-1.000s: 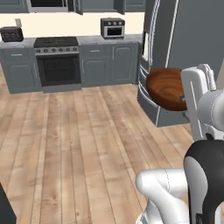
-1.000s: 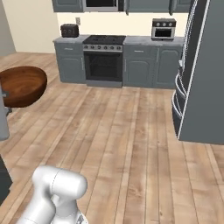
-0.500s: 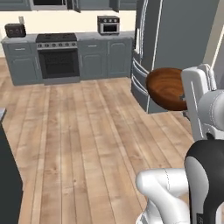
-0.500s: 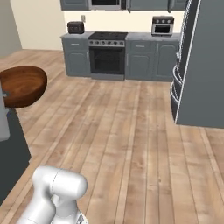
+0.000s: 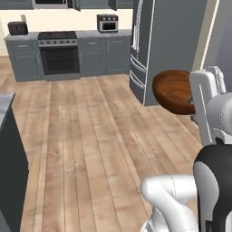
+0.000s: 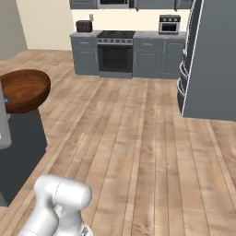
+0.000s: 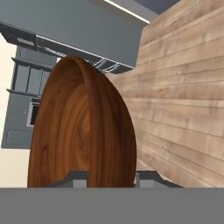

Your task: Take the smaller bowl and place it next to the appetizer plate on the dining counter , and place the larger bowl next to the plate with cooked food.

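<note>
Dark reddish-brown, the smaller bowl (image 5: pixel 174 90) hangs mid-right of the left base view. The gripper (image 7: pixel 111 178) pinches its rim, jaws closed on it, high above the wood floor (image 6: pixel 138 152).

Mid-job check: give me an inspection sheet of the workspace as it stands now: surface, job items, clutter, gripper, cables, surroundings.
Surface: light wood plank floor; a dark grey counter base at the left edge of the right base view.
Job's things: small glossy dark reddish-brown wood-look bowl, held up in the air off every surface.
Clutter: nothing seen.
Gripper: gripper shut on the bowl's rim, one finger on each side of the wall.
Cables: nothing seen.
Surroundings: grey cabinets with black oven, toaster, small countertop oven, tall grey fridge.
</note>
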Controlling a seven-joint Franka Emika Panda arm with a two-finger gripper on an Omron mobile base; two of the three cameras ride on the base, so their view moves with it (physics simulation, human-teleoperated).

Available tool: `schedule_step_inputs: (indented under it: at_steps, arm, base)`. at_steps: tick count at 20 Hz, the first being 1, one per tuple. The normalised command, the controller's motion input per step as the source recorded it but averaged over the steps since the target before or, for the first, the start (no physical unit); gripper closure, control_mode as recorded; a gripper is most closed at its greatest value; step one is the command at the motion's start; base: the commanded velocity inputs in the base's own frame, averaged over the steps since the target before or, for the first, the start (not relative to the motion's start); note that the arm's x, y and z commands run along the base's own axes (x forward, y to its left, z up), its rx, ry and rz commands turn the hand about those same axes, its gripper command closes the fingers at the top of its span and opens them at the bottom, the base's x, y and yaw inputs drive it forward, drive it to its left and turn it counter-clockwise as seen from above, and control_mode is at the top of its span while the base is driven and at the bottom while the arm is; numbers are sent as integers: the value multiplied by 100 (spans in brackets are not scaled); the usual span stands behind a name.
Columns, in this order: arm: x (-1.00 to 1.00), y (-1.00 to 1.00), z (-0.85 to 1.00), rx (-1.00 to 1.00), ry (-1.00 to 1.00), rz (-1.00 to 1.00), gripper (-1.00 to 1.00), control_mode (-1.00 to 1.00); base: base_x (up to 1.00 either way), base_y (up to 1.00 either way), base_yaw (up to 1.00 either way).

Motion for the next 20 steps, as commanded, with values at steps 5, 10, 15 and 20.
schedule_step_inputs:
  at_steps: [5, 10, 15, 20]
  arm:
    - [0, 0, 0, 0, 0, 0, 100, 100]
    - [0, 0, 0, 0, 0, 0, 100, 100]
    - [0, 0, 0, 0, 0, 0, 100, 100]
    - [0, 0, 0, 0, 0, 0, 100, 100]
  base:
    - [-100, 100, 0]
    - [-100, 100, 0]
    - [-95, 100, 0]
    - [-32, 100, 0]
